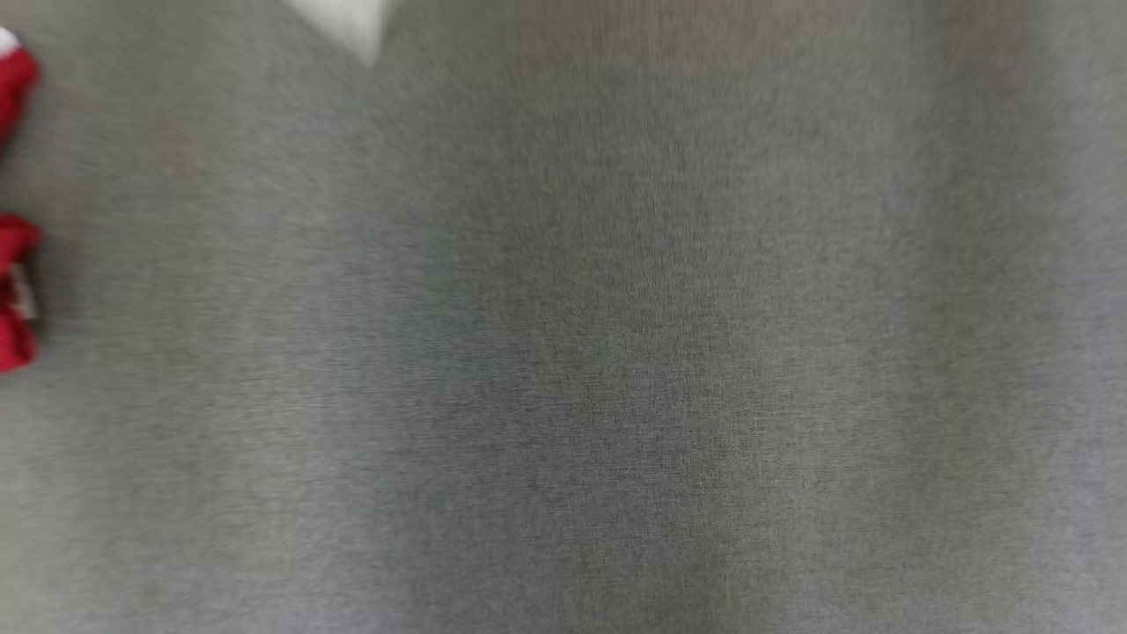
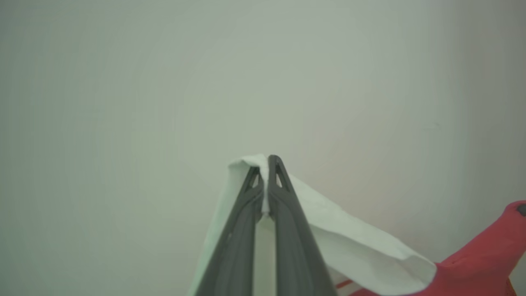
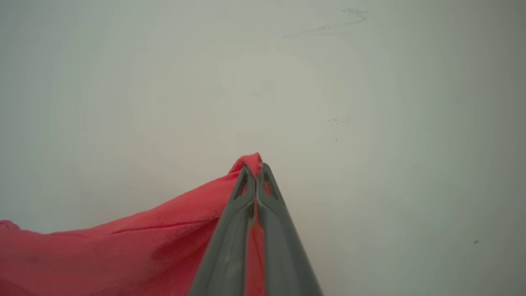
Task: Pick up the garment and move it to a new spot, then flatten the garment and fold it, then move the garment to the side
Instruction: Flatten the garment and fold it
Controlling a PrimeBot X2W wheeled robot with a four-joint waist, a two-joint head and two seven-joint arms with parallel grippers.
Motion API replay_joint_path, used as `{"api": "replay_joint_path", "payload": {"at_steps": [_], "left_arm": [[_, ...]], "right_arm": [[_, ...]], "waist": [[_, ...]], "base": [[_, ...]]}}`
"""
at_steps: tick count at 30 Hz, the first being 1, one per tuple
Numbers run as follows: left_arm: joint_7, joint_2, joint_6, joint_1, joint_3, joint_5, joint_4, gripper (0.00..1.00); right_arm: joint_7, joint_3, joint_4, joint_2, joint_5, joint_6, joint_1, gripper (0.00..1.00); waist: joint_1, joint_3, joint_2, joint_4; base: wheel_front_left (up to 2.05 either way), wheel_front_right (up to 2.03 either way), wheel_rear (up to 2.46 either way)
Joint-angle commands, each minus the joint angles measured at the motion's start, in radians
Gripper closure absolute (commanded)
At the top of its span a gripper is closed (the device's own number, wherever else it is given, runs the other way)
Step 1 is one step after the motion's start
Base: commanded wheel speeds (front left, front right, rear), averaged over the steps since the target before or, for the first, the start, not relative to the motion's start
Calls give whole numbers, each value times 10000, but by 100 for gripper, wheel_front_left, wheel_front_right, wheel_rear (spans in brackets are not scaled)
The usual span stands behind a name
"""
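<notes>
Head view: a blurred grey woven surface, with the soft red and white cloth garment at the left edge. Left wrist view: the left gripper has its 2 fingers clamped on the garment's white corner. Right wrist view: the right gripper is pinched tight on a red corner.

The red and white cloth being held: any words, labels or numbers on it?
None can be read.
The red and white fabric garment shows no text; its pale patch in the head view is too blurred.
On the pale surface, faint scuffs form no letters.
</notes>
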Motion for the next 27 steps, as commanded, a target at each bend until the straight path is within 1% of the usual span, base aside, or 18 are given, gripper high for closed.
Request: {"api": "replay_joint_path", "payload": {"at_steps": [1,5,8,14,17,22,25,27], "left_arm": [[-136,-69,2,-630,9,125,322,100],[-397,-307,16,-2011,5,196,1241,100],[-575,-534,38,-2664,6,169,1876,100],[-898,-787,-42,-3177,-248,151,2758,100],[-994,-772,-68,-3132,-325,88,2990,100],[-1283,-719,-63,-2766,-428,-190,3411,100],[-1608,-753,-69,-2289,-470,-569,3278,100],[-1878,-730,-70,-1752,-628,-731,3005,100]], "right_arm": [[51,-65,334,50,-178,-22,-588,100],[-34,-83,1151,84,-683,-22,-1865,100],[-69,-174,1779,80,-998,-22,-2654,100],[-387,-246,2777,352,-1296,-22,-3557,100],[-487,-182,3034,474,-1340,-22,-3603,100],[-756,136,3363,677,-1354,-22,-3216,100],[-936,325,3316,793,-1212,-22,-2841,100],[-1089,553,3052,760,-1068,-22,-2442,100]], "waist": [[-5,1227,-2,-388],[-5,1388,-2,-355],[-5,1548,-2,-282],[-5,1945,-2,-201],[-5,2018,-2,-226],[-5,2076,-2,-277],[-5,1991,-2,-228],[-5,1858,-2,-142]], "base": [[0,0,0],[0,0,0],[0,0,0],[0,0,0],[0,0,0],[0,0,0],[0,0,0],[0,0,0]]}}
